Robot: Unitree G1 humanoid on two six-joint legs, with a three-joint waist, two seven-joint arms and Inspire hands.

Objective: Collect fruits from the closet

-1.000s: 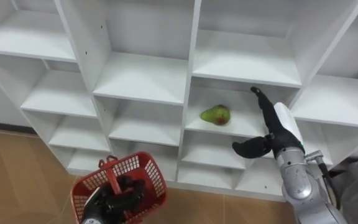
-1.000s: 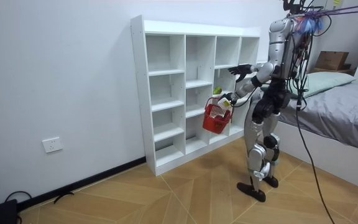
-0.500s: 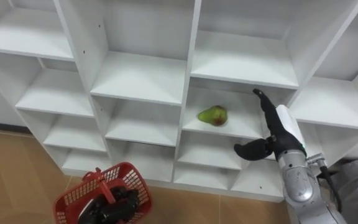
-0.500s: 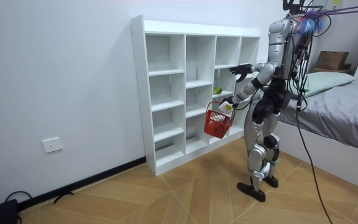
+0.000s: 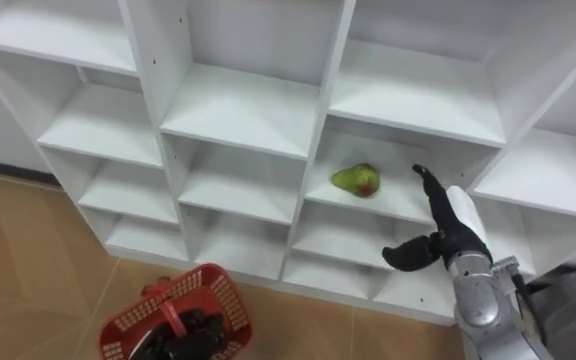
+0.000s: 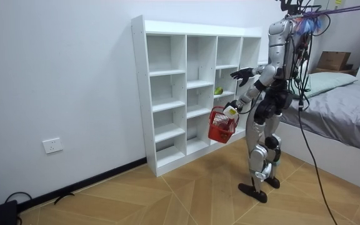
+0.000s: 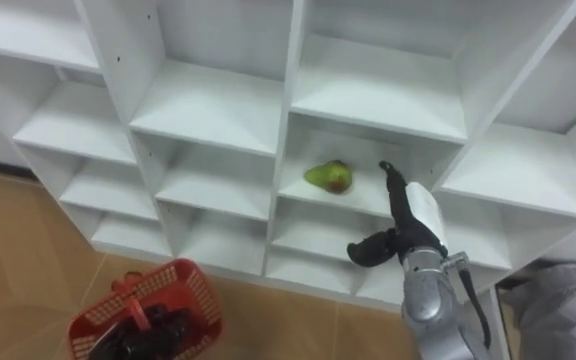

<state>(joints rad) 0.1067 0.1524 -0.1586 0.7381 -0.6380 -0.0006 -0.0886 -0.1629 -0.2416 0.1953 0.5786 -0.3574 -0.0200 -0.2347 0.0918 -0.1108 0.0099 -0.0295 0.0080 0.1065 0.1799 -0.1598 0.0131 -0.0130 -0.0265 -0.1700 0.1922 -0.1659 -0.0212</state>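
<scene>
**In the closet's third bay: a pear that can roll away**

In front of the white open-shelved closet (image 5: pixel 238 105) we stand with our right hand (image 5: pixel 448 228) raised, fingers straight and spread, thumb out, holding nothing. The green, red-blushed pear (image 5: pixel 355 180) lies on its side on a middle shelf, just left of that hand and apart from it. Our left hand (image 5: pixel 183 332) hangs low, curled round the handle of the red plastic mesh basket (image 5: pixel 218 295), well below and left of the fruit.

We judge the risks thus. A pear lying down rolls easily, so a fingertip arriving first could nudge it deeper into the bay or over the front edge to the floor. The upright divider beside the hand crowds it, and clipping it would spoil the closing. The basket is far from the shelf, so a weak hold could drop the fruit on the carry.
</scene>
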